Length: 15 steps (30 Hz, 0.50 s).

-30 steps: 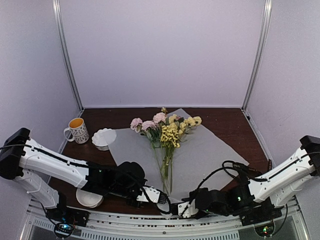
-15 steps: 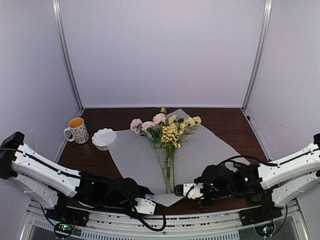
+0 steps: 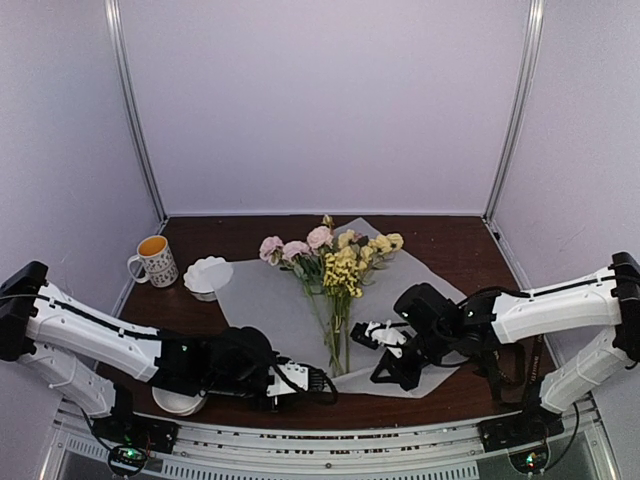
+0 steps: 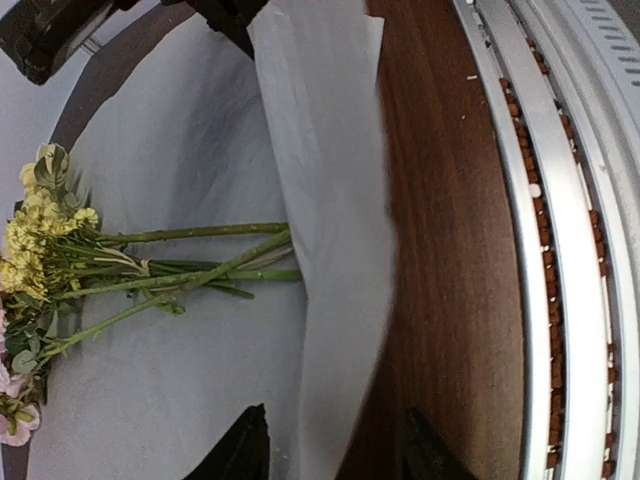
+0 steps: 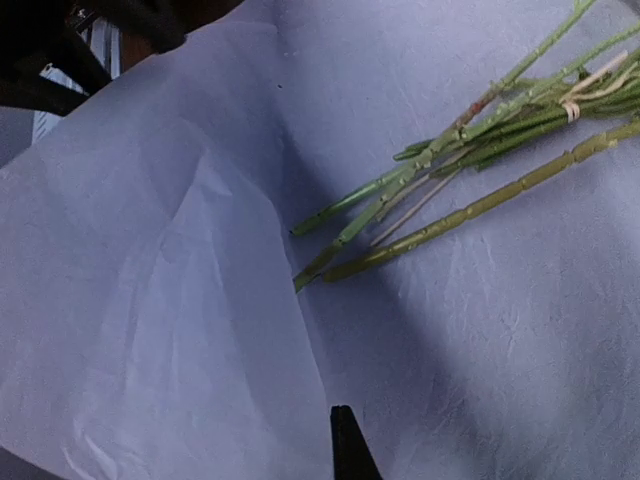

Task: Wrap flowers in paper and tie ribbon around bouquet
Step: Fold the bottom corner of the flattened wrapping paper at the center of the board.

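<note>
Flowers: the flowers [image 3: 335, 262] are lying flat along the middle of the sheet. The blooms are pointing away from the arms and the stem ends toward the near edge (nothing is rolled round them yet).
Paper: the paper [image 3: 265, 300] is lying spread on the table [image 3: 455, 245] under the bunch. Its near corner is being lifted and folded back toward the stem ends.
Right gripper: the right gripper [image 3: 386, 336] is pinching that corner, fingers pressed together on it, and holding it just right of the stems.
Left gripper: the left gripper [image 4: 332, 412] is hovering low at the near edge with its fingers standing apart. The raised flap is running between them without being clamped.
Change: a second ago both grippers were crouching at the table's front edge beside the flat corner. Since then the right one has been carrying the corner up and inward.
Meaning: the first fold is only beginning, so the wrapping looks to be in its early part.
Ribbon: the ribbon is not showing in any view.
Surroundings: a mug [image 3: 153, 260] and a white bowl [image 3: 207, 275] are sitting left of the sheet, away from the work.
</note>
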Each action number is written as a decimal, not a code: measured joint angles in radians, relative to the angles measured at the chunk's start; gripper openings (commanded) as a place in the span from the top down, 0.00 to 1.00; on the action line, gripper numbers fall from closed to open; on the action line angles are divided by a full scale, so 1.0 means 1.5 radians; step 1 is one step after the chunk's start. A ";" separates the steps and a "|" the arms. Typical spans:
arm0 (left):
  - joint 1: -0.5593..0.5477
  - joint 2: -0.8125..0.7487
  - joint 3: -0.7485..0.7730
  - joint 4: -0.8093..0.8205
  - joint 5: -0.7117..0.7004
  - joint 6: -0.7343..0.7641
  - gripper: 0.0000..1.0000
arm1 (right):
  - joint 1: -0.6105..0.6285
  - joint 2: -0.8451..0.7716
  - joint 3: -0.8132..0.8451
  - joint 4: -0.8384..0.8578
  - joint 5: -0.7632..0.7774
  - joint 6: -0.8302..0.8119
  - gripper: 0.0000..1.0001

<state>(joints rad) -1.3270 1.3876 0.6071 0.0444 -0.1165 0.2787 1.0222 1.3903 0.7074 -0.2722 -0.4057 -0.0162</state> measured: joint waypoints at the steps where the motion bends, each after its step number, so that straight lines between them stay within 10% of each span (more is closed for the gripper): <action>1: 0.000 0.004 0.004 -0.001 0.008 -0.006 0.68 | -0.009 0.011 0.001 -0.001 -0.014 0.015 1.00; 5: 0.012 0.030 0.021 -0.001 0.037 -0.036 0.86 | -0.038 0.054 0.001 0.005 -0.062 0.068 1.00; 15: 0.056 0.079 0.051 -0.013 0.049 -0.106 0.81 | -0.067 0.087 0.002 0.026 -0.089 0.139 0.95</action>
<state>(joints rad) -1.2427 1.5063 0.6834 0.0254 -0.0425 0.1204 0.9218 1.5204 0.7101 -0.2333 -0.5396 0.1925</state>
